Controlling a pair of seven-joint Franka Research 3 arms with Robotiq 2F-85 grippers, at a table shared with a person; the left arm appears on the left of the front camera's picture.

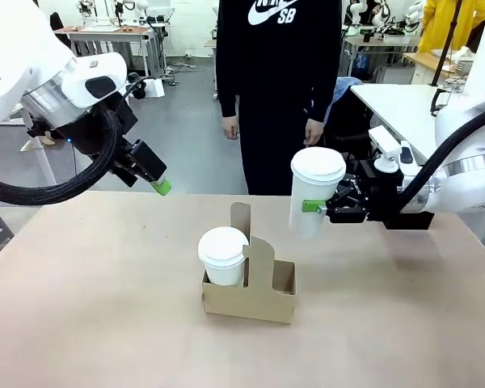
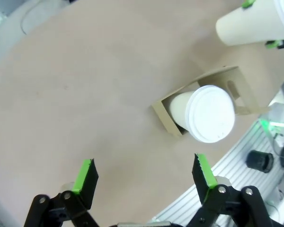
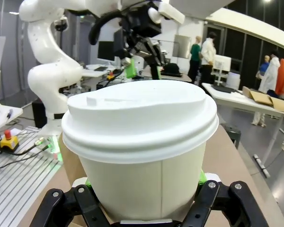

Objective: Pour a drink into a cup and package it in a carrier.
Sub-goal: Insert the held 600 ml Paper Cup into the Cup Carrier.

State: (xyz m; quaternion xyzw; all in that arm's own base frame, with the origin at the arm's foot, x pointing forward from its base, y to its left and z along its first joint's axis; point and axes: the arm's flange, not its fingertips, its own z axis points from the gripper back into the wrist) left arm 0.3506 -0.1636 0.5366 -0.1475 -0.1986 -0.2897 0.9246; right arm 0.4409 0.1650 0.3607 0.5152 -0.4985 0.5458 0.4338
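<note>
1. My right gripper (image 1: 323, 208) is clenched around the cup (image 1: 307, 187), gripping its lower body from the side.
2. The cup is upright in the air, right of centre in the front view, with its white lid on.
3. It hangs above the table (image 1: 81, 307), up and to the right of the carrier (image 1: 263, 301), clear of it.
4. The carrier stands at lower centre, with a second lidded cup (image 1: 223, 257) in its left compartment.
5. My left gripper (image 1: 157, 183) hovers at upper left, jaws spread wide, grasping nothing.

The cup (image 1: 311, 192) is plain white, the carrier (image 1: 263, 302) brown, the table (image 1: 81, 307) tan.
</note>
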